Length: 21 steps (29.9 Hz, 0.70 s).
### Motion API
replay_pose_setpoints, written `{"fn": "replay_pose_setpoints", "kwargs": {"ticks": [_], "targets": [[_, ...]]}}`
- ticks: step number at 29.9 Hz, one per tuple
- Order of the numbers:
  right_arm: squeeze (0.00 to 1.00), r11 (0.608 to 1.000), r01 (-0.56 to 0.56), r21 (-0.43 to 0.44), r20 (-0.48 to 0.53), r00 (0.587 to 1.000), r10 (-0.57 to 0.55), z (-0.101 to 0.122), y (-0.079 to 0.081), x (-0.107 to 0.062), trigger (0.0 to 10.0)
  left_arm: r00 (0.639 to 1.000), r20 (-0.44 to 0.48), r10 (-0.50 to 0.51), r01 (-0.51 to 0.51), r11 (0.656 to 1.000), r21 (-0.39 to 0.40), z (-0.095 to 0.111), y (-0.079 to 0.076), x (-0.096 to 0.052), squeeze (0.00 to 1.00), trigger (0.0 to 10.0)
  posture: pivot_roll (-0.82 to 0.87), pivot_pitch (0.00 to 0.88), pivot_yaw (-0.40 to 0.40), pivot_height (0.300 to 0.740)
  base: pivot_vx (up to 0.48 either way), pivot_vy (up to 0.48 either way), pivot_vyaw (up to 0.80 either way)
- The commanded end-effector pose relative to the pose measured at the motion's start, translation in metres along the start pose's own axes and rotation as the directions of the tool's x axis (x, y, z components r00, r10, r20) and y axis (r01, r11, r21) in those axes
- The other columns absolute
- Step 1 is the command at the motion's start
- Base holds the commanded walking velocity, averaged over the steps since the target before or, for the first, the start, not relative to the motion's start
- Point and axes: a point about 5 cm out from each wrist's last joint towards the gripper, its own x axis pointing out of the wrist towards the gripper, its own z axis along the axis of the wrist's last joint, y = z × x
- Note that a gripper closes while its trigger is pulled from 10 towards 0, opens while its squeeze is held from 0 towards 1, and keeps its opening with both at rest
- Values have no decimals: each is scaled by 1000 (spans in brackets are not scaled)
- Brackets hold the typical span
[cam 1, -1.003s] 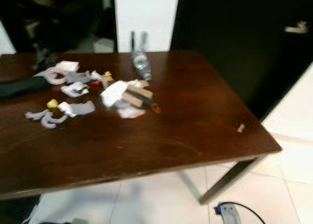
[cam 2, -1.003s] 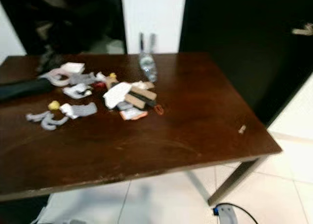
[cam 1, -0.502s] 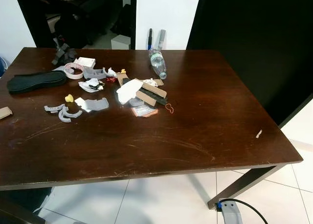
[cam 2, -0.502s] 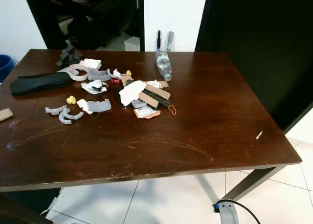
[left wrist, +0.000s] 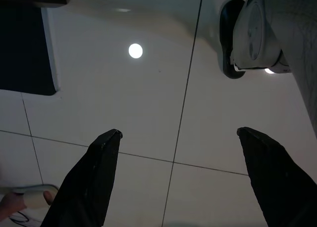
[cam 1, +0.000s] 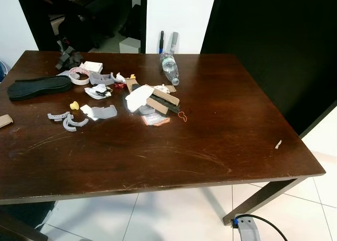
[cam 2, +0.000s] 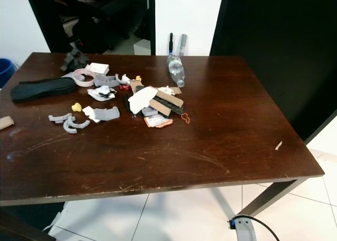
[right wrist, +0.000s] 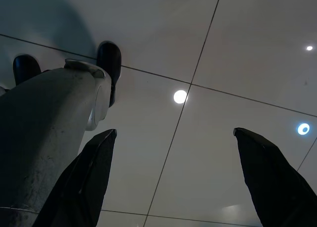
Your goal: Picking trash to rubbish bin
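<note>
A dark wooden table [cam 1: 221,125] carries a scatter of trash at its far left half. A clear plastic bottle [cam 1: 168,67] lies on its side near the far edge. A pile of white paper and cardboard strips [cam 1: 150,98] sits mid-table, with a small orange wrapper [cam 1: 156,120] in front. Grey plastic scraps [cam 1: 68,120], a yellow bit [cam 1: 75,104] and a black shoe insole [cam 1: 38,87] lie further left. My left gripper [left wrist: 178,138] hangs open over white floor tiles. My right gripper [right wrist: 173,135] also hangs open above the tiles, holding nothing.
A tiny white scrap [cam 1: 278,143] lies near the table's right edge. A grey part of my right arm with a black cable [cam 1: 247,226] shows above the tiled floor in front of the table leg. A dark doorway [cam 1: 89,14] opens behind the table. A blue container edge [cam 2: 5,70] stands far left.
The camera has swung and steadied: the blurred, shifted view of one second ago is now sharp, with the table seen more squarely. The things on the table have not moved.
</note>
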Motion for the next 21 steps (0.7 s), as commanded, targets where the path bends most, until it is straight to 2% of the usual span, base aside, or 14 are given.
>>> {"fn": "replay_pose_setpoints", "kwargs": {"ticks": [1,14,17,19,21], "targets": [[0,1000,-5,-4,-13,1000,5,-3,1,0,10000,1000,-20,-10,10,1000,7,-4,-5,0,0,10000,115,75,-63,740,0,0,0],[0,999,34,-13,-23,999,-34,-5,-6,-1,10000,1000,-25,-16,17,1000,16,-5,-8,0,0,10000,110,78,-64,740,0,0,0],[0,994,104,37,-22,994,-103,-6,-18,-2,10000,999,-28,-19,19,1000,14,-6,-9,0,0,10000,111,79,-64,740,0,0,0],[0,994,104,37,-22,994,-103,-6,-18,-2,10000,999,-28,-19,19,1000,14,-6,-9,0,0,10000,111,79,-64,740,0,0,0],[0,968,228,107,-32,974,-226,-6,-41,-6,10000,999,-30,-19,19,1000,12,-7,-9,0,0,10000,114,85,-65,740,0,0,0]]}}
